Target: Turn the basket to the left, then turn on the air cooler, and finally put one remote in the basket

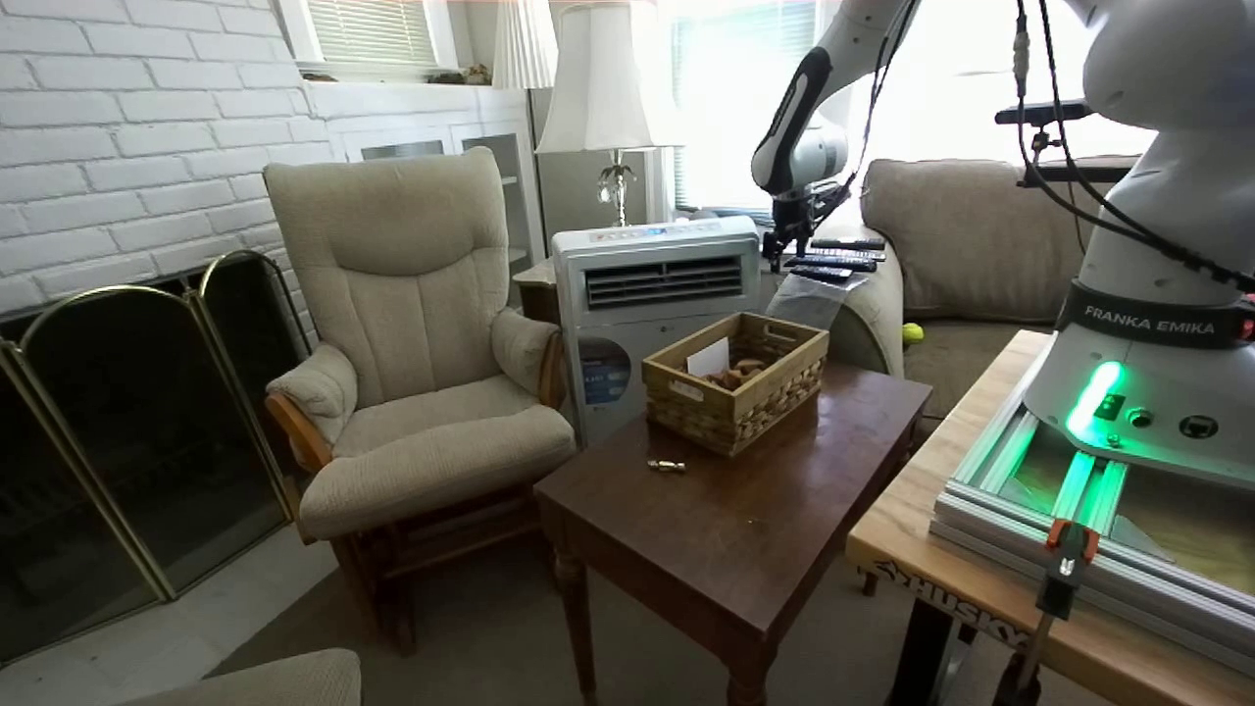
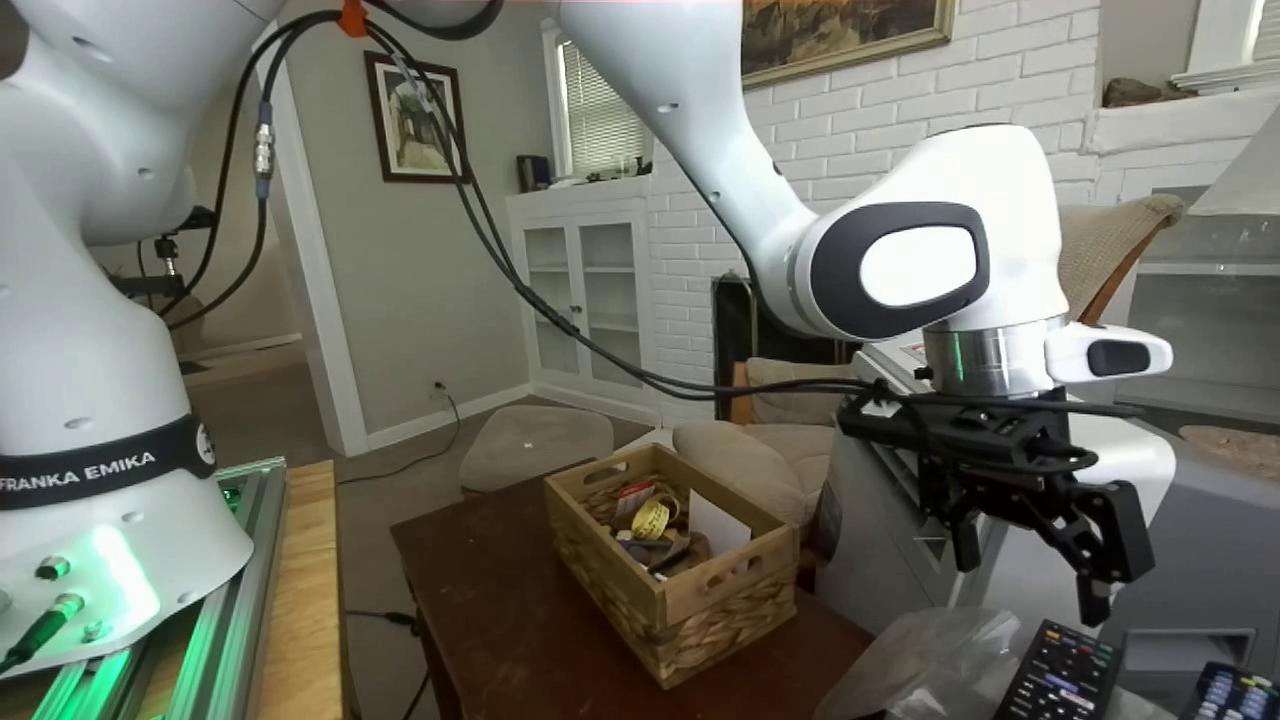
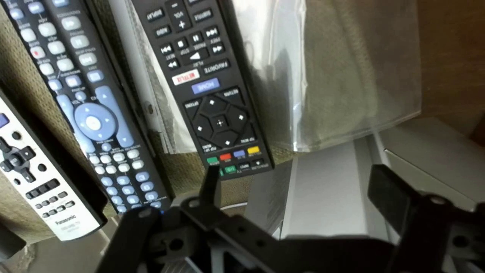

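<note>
My gripper (image 3: 295, 178) is open and empty; in an exterior view it (image 2: 1030, 590) hangs tilted above the sofa armrest. A black remote (image 3: 223, 121) lies near the left fingertip in the wrist view. A remote with blue buttons (image 3: 94, 117) and a white-faced remote (image 3: 38, 182) lie further left. The black remote (image 2: 1060, 675) also shows below the jaws in an exterior view. The wicker basket (image 1: 691, 412) stands upright on the brown table, holding a white card and small items; it also shows here (image 2: 610, 580). The air cooler (image 1: 647, 328) stands behind the table.
A clear plastic bag (image 3: 341, 94) lies beside the black remote on the armrest. A small brass object (image 1: 667, 466) lies on the table (image 1: 745, 539). A cream armchair (image 1: 412, 294) stands beside the cooler. A lamp (image 1: 598, 83) stands behind it.
</note>
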Robot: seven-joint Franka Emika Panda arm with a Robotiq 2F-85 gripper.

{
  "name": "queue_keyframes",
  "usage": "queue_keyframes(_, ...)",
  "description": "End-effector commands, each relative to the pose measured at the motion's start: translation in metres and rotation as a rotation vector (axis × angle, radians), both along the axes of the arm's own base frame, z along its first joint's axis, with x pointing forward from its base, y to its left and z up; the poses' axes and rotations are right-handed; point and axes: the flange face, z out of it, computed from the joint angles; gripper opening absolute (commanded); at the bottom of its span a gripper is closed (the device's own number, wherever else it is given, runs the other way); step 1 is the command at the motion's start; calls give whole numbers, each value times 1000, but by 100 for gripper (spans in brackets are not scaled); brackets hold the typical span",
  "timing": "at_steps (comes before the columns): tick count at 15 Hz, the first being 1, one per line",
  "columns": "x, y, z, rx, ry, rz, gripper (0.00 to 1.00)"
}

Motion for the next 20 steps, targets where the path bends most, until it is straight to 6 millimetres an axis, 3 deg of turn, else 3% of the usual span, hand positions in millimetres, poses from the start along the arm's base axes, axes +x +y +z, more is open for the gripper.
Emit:
queue_keyframes(1,-13,-10,-2,11,44,29,100)
queue_keyframes(20,-28,-41,-13,2,116,66,100)
